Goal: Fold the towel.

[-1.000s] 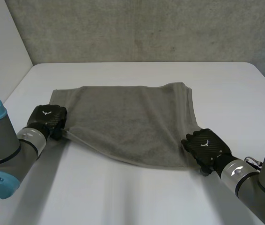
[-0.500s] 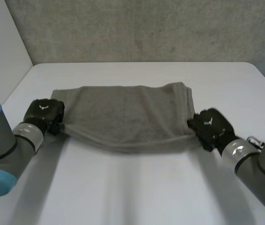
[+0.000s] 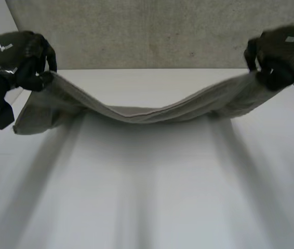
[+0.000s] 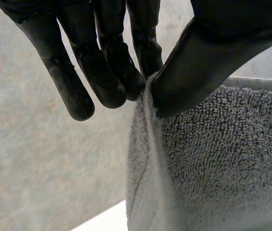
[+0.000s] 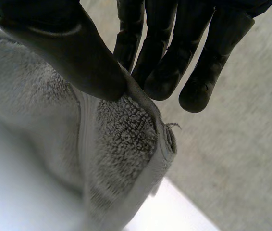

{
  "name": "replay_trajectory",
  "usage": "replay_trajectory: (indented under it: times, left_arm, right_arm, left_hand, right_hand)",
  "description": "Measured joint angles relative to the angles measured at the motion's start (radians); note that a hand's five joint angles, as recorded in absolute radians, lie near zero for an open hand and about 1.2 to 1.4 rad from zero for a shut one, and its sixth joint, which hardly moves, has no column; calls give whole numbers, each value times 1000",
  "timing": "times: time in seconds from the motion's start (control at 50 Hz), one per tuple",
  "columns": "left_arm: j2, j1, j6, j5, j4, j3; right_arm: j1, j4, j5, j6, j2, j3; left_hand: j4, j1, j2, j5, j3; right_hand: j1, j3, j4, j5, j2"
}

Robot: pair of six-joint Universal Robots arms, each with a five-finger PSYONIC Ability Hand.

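Its left hand [image 3: 18, 54] is raised high above the table's [image 3: 147, 197] left edge, pinching one end of the grey towel [image 3: 147, 111]. In the wrist view the thumb [image 4: 208, 57] presses the hem against the fingers [image 4: 105, 77], with only a narrow strip of cloth caught between them. Below that hand a loose bunch of towel hangs towards the table's left edge, and I cannot tell whether it touches the surface. From there the towel stretches across above the far half of the table, sagging low in the middle. It then climbs to the right hand [image 3: 279, 52], which is raised above the right edge and pinches the other end, thumb against fingers, right at the corner hem.

What worries me is how little cloth each pinch has. If the arms draw apart and take up the sag, the terry could pull out of either hold and drop in a heap. The hanging bunch on the left is the other risk: laid down as it is, it would likely tuck under and leave the fold crooked. The sagging middle may also drag and crease.
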Motion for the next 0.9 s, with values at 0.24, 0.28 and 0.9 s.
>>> replay_trajectory:
  times: [0.24, 0.28, 0.9]
  left_arm:
    - [-205, 41, 15, 67, 8, 85]
    - [-285, 36, 65, 55, 5, 120]
    - [-603, -154, 120, -155, 225, 893]
  right_arm:
    - [-8, 81, 26, -83, 252, -200]
    - [18, 87, 70, -139, 324, -235]
    - [166, -23, 325, -113, 717, -1040]
  left_hand:
    - [0, 0, 2, 0, 3]
    - [0, 0, 3, 0, 3]
    - [1, 0, 8, 4, 7]
  right_hand:
    - [1, 4, 0, 0, 0]
    - [1, 4, 0, 0, 0]
    - [3, 4, 0, 0, 9]
